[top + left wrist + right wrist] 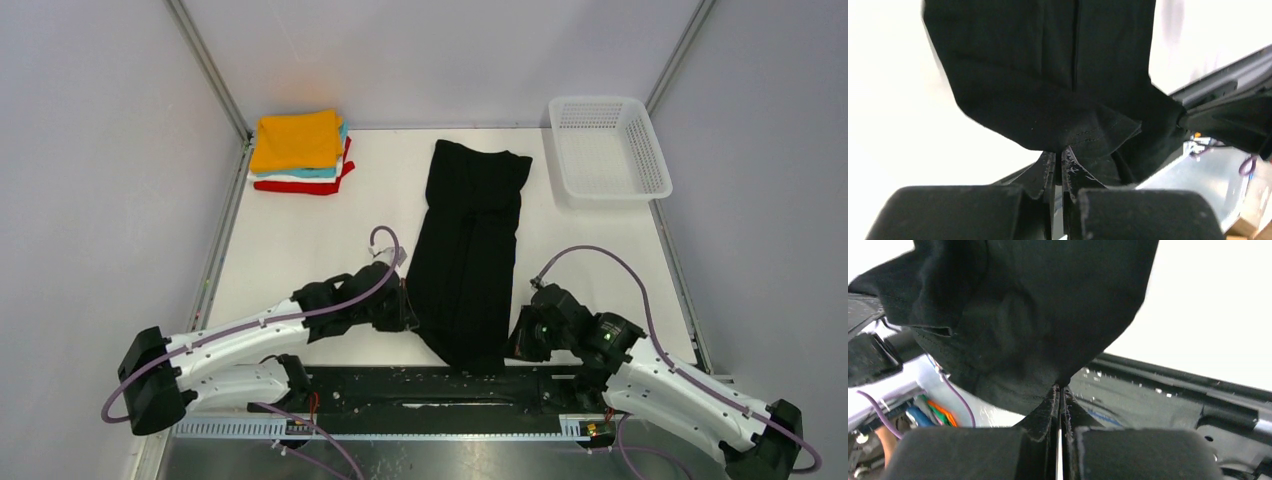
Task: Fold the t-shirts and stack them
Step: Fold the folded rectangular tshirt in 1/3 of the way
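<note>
Smooth matte white table [300, 260] boxed in by pale grey walls, with a black metal rail [400, 385] bolted along the near edge.

At that edge, left gripper [1060, 159] with jaws pinched tight on the near left corner of the black t-shirt [468, 250], stitched hem bunched into a soft peak just above them. To the right, right gripper [1059, 392] likewise pressed together on the near right corner, cloth ballooning in rounded folds over the jaws. Between the two, near hem sagging down onto the rail.

Farther out, the rest of that cloth spread flat as a long, narrow, matte band, folded lengthwise with a ridge down the middle and a little wider toward the near end.

At the far left, a neat squarish stack of folded cloth: orange shirt [295, 140] on top, then teal shirt [330, 172], white shirt [270, 176], and red shirt [305, 187] at the bottom.

At the far right, a rectangular white plastic mesh basket [598, 101], well apart from the stack.
</note>
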Robot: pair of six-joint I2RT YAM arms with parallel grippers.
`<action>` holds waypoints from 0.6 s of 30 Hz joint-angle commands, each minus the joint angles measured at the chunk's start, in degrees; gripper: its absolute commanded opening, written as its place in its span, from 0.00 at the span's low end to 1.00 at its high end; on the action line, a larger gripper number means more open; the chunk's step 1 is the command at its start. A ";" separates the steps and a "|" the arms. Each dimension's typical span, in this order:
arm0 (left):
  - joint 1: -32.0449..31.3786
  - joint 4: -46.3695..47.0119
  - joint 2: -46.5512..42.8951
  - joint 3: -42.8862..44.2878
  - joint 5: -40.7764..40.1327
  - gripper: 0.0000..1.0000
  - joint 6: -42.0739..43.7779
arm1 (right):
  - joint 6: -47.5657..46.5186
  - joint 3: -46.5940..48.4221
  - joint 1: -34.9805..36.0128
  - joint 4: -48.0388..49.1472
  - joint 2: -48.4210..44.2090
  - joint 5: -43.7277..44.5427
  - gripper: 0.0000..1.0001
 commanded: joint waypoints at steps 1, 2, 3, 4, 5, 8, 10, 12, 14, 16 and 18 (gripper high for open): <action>5.57 6.24 4.65 5.26 0.31 0.00 5.58 | -6.14 4.72 -6.47 2.55 2.80 2.56 0.00; 6.59 6.69 5.82 6.36 -0.38 0.00 6.41 | -7.37 5.32 -8.70 3.71 4.05 2.26 0.00; 7.89 7.52 6.92 7.38 -0.20 0.00 7.13 | -8.37 5.91 -10.21 4.83 5.48 2.28 0.00; 9.08 8.77 8.11 8.34 0.48 0.00 7.98 | -9.63 6.74 -11.52 6.17 7.15 2.29 0.00; 10.39 9.62 9.41 9.42 0.96 0.00 8.49 | -10.57 7.58 -12.91 7.46 8.88 2.32 0.00; 13.36 11.20 13.77 13.50 1.43 0.00 11.00 | -12.71 10.20 -16.11 11.15 13.34 2.04 0.00; 15.18 10.94 17.08 16.95 2.48 0.00 12.95 | -14.07 12.14 -18.51 12.54 16.01 1.12 0.00; 16.63 11.39 20.28 19.81 2.58 0.00 14.47 | -15.27 13.62 -21.14 13.73 18.59 0.17 0.00; 17.97 11.59 23.41 22.44 3.18 0.00 15.61 | -16.09 14.69 -23.72 15.52 21.25 -1.93 0.00; 19.55 11.65 27.23 25.79 3.83 0.00 16.31 | -16.65 15.75 -26.57 17.46 23.98 -4.54 0.00; 21.01 11.16 30.48 29.01 4.91 0.00 17.03 | -17.23 17.07 -29.10 19.08 27.02 -6.81 0.00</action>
